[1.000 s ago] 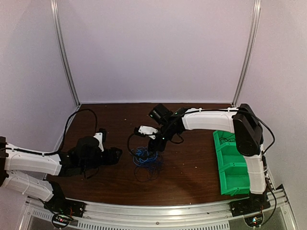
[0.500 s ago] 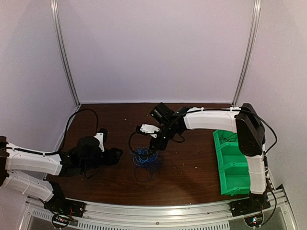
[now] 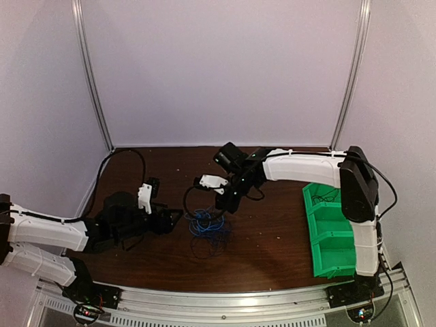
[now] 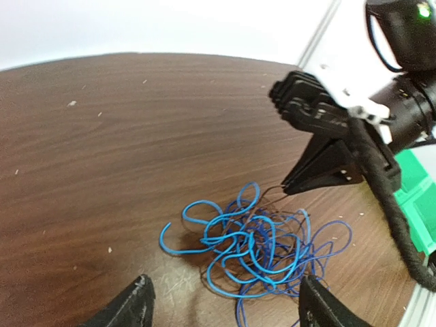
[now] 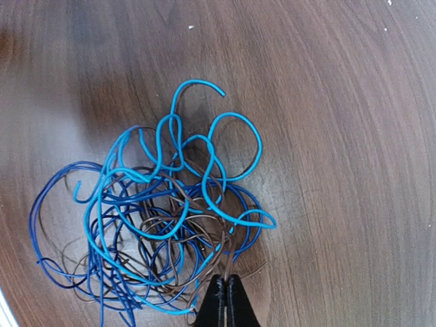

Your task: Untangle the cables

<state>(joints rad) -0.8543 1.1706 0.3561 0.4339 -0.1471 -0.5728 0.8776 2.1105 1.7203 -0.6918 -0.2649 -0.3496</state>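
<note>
- My left fingers (image 3: 176, 219) are nearest to me, low over the dark brown wooden tabletop (image 3: 272, 238). They are spread wide with nothing between them, and both black tips point toward the tangle.
- Just beyond those tips lies the loose tangle of thin bright-blue, darker blue and brown-black cables (image 4: 252, 248). It rests on the tabletop about midway between my two arms.
- In the left wrist view, one light-blue end curls out of the heap to the left, and the other loops pile over one another in the middle.
- In the right wrist view, the light-blue loops lie uppermost, with darker blue and brown strands spreading under and beside them.
- My right fingers (image 5: 225, 303) come down at the far edge of the heap, tilted toward it. They are pressed fully together, pinching one thin dark strand of the cables, which runs from the tips down into the heap.
- Which strand it is inside the knot, I cannot tell.
- Off to my right, well apart from the cables, a bright green plastic bin with open compartments (image 3: 332, 235) stands on the tabletop beside my right arm's upright section.
- Further back on my left, the thick black lead of my left arm (image 3: 122, 158) arches above the tabletop.
- Farthest off, pale walls and two slim aluminium posts (image 3: 92, 82) close in the back of the tabletop.
</note>
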